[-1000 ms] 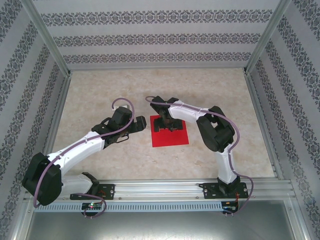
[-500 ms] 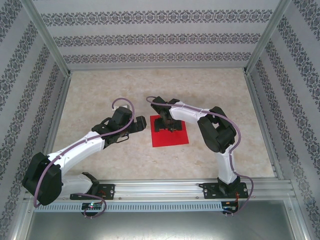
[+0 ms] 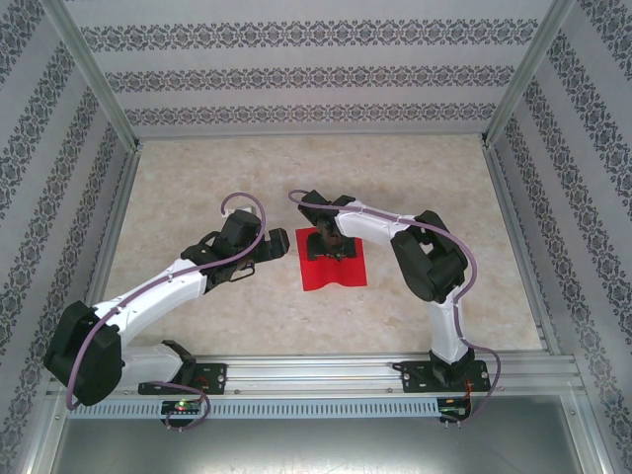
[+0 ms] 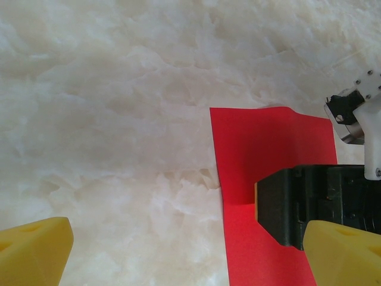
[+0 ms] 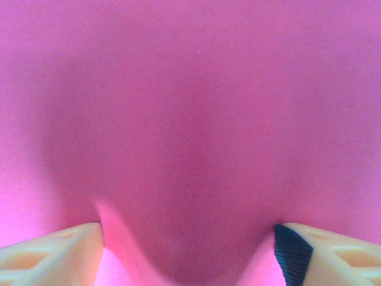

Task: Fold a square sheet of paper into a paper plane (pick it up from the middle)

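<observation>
Standing next to the rig right now. The square sheet of paper (image 3: 336, 274) is bright red and lies on the marble-look table (image 3: 197, 178), so I'll use it as the reference point.

The right gripper (image 3: 327, 248) is down on top of the sheet, over its far half in the overhead view. In the right wrist view both fingertips (image 5: 56, 253) are planted on the sheet (image 5: 190, 89). They're partly closed with a gap between them, and a soft hump of red paper bulges up in that gap. The sheet's near edge looks wavy, not flat.

The left gripper (image 3: 274, 246) sits just off the sheet's left edge with its jaws spread wide and nothing in them. In its own wrist view (image 4: 187, 253) one yellow fingertip (image 4: 342, 253) overlaps the sheet (image 4: 262, 149). It's not touching, though.
</observation>
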Robot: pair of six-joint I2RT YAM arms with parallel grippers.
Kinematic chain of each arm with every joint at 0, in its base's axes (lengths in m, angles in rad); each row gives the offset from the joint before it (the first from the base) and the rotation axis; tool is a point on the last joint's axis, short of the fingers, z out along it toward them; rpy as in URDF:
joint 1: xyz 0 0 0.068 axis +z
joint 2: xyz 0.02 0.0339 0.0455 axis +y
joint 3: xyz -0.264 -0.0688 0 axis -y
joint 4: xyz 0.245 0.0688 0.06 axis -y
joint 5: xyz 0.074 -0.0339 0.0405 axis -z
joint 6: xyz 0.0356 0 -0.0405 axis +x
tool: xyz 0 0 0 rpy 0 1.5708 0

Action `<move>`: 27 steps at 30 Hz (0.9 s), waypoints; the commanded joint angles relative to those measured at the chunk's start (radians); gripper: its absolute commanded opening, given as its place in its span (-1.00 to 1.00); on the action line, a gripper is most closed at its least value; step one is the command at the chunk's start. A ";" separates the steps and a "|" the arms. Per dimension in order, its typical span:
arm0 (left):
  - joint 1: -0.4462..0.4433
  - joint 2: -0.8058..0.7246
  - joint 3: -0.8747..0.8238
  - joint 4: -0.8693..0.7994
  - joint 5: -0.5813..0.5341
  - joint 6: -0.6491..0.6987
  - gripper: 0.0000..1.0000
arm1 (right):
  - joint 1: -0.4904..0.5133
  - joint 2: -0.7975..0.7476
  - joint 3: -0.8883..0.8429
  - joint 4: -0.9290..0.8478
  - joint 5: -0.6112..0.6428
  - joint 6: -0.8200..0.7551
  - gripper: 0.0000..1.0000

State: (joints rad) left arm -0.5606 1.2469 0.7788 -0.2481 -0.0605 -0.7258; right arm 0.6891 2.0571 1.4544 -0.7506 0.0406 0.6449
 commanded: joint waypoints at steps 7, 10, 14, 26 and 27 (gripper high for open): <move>0.011 0.005 0.040 -0.026 -0.022 0.016 1.00 | -0.006 -0.074 -0.058 0.063 -0.081 0.017 0.01; 0.011 0.001 0.045 -0.031 -0.019 0.013 1.00 | -0.007 -0.110 -0.074 0.102 -0.119 0.018 -0.20; 0.011 -0.005 0.041 -0.038 -0.028 0.005 1.00 | -0.010 -0.157 -0.095 0.165 -0.191 0.020 -0.35; 0.011 -0.036 0.037 -0.051 -0.059 -0.012 1.00 | -0.085 -0.293 -0.337 0.752 -0.572 0.323 -0.28; 0.011 -0.039 0.035 -0.048 -0.059 -0.014 1.00 | -0.095 -0.291 -0.372 0.816 -0.587 0.364 -0.27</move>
State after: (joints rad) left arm -0.5606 1.2346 0.7944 -0.2726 -0.0910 -0.7277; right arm 0.6178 1.7744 1.1465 -0.1852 -0.4221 0.8635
